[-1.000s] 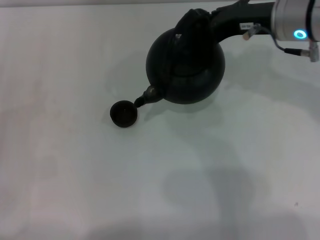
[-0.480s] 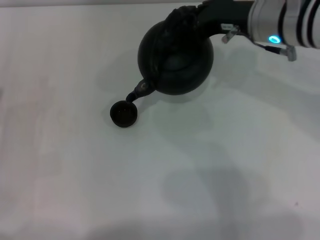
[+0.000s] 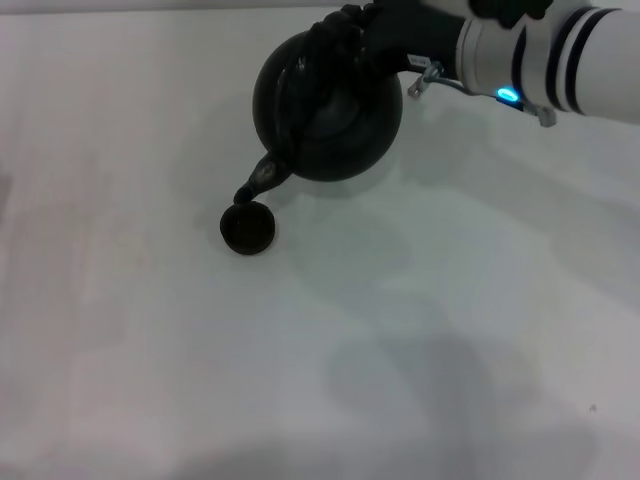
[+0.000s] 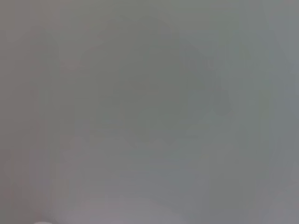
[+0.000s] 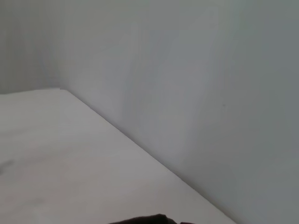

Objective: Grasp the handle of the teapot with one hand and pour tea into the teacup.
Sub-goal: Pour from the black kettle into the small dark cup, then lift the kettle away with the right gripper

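In the head view the round black teapot (image 3: 325, 105) hangs tilted above the white table, its spout (image 3: 257, 180) pointing down just over the small dark teacup (image 3: 247, 228). The spout tip sits above the cup's far rim. My right gripper (image 3: 378, 28) comes in from the upper right and is shut on the black arched handle (image 3: 338, 38) at the pot's top. A dark sliver (image 5: 147, 219) at the edge of the right wrist view is too small to name. The left gripper is out of view.
The white table (image 3: 450, 330) stretches bare around the cup and pot. My right forearm (image 3: 540, 60), white with a blue light, spans the upper right. A pale wall (image 5: 210, 93) meets the table's far edge in the right wrist view.
My right arm has swung left and tipped the teapot further. The spout has dropped from beside the cup to right over its rim. The teacup has stayed put.
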Controlling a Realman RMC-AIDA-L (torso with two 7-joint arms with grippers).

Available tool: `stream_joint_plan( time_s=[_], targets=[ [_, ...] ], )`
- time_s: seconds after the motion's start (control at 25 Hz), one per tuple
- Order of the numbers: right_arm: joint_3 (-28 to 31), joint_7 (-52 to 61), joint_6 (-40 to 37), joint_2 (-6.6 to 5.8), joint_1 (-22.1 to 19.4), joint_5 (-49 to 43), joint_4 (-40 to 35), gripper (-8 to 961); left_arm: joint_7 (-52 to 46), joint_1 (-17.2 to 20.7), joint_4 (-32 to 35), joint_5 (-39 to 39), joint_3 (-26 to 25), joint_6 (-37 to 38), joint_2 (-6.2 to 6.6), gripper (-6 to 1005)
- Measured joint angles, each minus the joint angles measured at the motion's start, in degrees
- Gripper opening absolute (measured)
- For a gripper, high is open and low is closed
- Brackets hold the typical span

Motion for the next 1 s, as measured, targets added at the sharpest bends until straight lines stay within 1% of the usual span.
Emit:
stream_joint_plan(
  time_s=[0.36, 0.72, 1.0],
  targets=[
    [-4.74, -5.83, 6.48, 0.07, 0.24, -0.36, 1.60, 198, 0.04, 0.10, 0.00, 0.25, 0.03, 0.47, -0.01, 889],
    [-7.87, -11.74, 12.22, 0.08, -0.21, -0.38, 2.87, 184, -0.07, 0.07, 0.00, 0.22, 0.03, 0.53, -0.01, 888],
    [-9.44, -14.20, 14.72, 0.00, -0.30, -0.37, 3.85, 169, -0.18, -0.02, 0.00, 0.21, -0.02, 0.58, -0.01, 887]
  ],
)
